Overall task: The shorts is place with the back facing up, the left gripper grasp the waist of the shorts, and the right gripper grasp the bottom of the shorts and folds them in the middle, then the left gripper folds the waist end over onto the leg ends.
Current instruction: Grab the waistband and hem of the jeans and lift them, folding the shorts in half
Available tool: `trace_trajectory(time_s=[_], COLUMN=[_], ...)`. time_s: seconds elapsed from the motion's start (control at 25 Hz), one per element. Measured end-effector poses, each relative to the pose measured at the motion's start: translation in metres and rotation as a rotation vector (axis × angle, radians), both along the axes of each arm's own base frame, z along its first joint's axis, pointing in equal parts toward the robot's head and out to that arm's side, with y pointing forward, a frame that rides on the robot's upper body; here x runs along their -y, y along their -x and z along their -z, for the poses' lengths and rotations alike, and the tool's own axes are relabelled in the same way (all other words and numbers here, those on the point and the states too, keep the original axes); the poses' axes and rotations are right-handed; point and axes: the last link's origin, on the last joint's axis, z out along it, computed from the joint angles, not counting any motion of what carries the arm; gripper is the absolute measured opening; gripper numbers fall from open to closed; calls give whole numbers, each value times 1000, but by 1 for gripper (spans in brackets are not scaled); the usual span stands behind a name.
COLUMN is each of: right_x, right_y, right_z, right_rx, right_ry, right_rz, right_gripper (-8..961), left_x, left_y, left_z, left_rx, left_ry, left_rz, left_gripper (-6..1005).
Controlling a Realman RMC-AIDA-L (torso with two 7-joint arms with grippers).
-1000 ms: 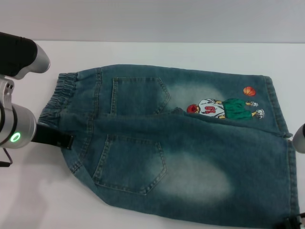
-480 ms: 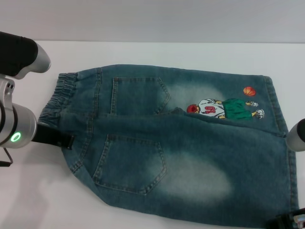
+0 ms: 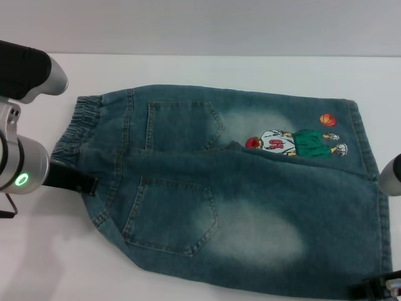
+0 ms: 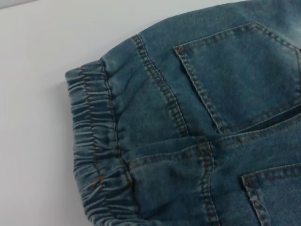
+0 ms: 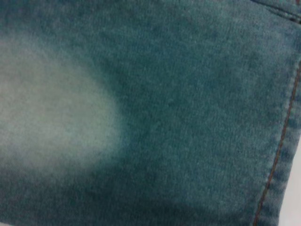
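Observation:
The blue faded-denim shorts (image 3: pixel 238 188) lie flat on the white table, back up, with both patch pockets showing. The puckered waist (image 3: pixel 78 128) points left and the leg hems (image 3: pixel 369 150) point right, beside the cartoon print (image 3: pixel 294 143). My left gripper (image 3: pixel 72 180) sits at the near end of the waist, its black tip against the denim edge. The left wrist view shows the gathered waist (image 4: pixel 94 155) close up. My right gripper (image 3: pixel 376 288) shows only as a black tip at the near right hem corner. The right wrist view is filled by leg denim (image 5: pixel 141 117) and a hem seam (image 5: pixel 282 155).
The white table (image 3: pixel 188 72) runs behind the shorts to a pale wall. Bare table (image 3: pixel 50 263) lies to the near left. The left arm's upper link (image 3: pixel 28 72) hangs over the far left, and the right arm's silver wrist (image 3: pixel 391 175) is at the right edge.
The right gripper's black tip has come further into view at the near right hem corner, moving left. The left arm and the shorts have hardly moved.

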Motion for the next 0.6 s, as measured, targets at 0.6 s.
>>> trace_trajectory(time_s=[0.6], right_x=[3], right_y=[-2], right_z=[-1], right_rx=[16], right_ry=[20], right_rz=[21], right_gripper=[744], left_x=[-2], left_y=[-2], left_z=[0], left_rx=[1], left_ry=[-2], left_rz=[9], left_gripper=[3])
